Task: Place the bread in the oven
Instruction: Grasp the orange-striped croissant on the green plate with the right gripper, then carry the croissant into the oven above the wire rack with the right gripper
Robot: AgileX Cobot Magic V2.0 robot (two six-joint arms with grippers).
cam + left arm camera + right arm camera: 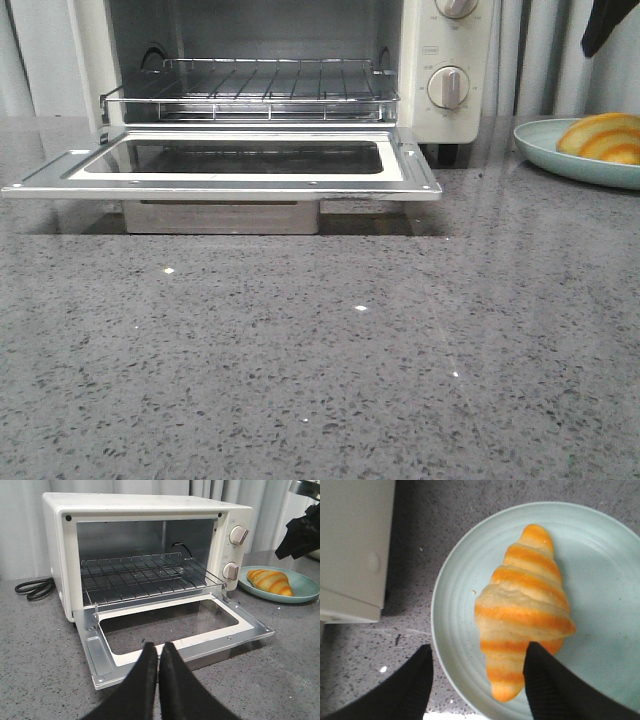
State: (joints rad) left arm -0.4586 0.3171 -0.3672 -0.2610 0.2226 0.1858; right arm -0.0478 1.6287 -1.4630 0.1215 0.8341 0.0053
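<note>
Where the grey speckled worktop (300, 380) runs to its far left, a black power cord (34, 588) lies coiled beside the oven (145, 555). The cream-white oven stands at the far side of the worktop, left of centre, with its glass-windowed door (235, 165) dropped flat and open toward the near side. Inside it, the wire rack (255, 90) sits level and bare. Two round knobs (447, 87) are on the panel at the oven's right.

The left gripper (158, 652) hangs just in front of the open door's near edge, its two black fingers (142, 680) pressed together with nothing between them.

To the right of the oven, near it but not touching, a pale teal plate (545, 150) rests on the worktop. The bread (525, 605) lies on this plate, a glossy orange-brown roll with cream stripes, tapering at both ends.

The right gripper (477, 660) hovers above the plate with its fingers (547, 680) spread wide. One tapered end of the bread lies in the gap between them; one finger overlaps the bread's edge in the right wrist view, the other is over the plate's rim. Whether either finger touches the bread cannot be told. In the front view only a dark part of the right arm (610, 25) shows, above the plate.
</note>
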